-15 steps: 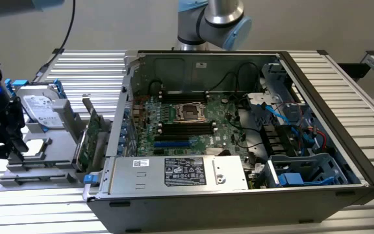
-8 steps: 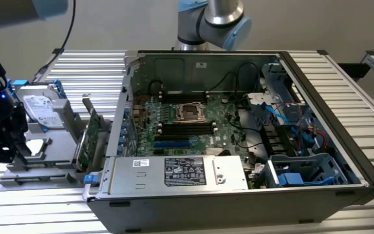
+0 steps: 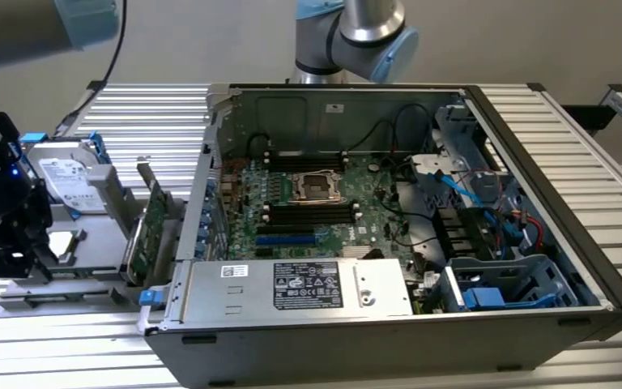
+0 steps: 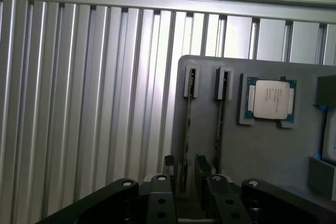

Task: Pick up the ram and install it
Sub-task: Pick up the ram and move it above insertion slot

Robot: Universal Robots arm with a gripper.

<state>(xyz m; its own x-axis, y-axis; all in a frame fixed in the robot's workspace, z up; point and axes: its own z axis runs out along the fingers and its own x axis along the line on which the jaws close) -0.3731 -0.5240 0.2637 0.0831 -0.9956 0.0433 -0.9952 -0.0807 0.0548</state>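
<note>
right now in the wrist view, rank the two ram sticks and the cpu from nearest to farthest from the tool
1. ram stick, between the tool's fingers.
2. second ram stick, in the next slot, toward the cpu.
3. cpu, in its holder beyond both sticks.

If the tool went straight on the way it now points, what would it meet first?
Probably the ram, standing on edge in the grey holder tray: the open tool is lined up with it, a finger either side. Depth is unclear; the tray might come first.
</note>
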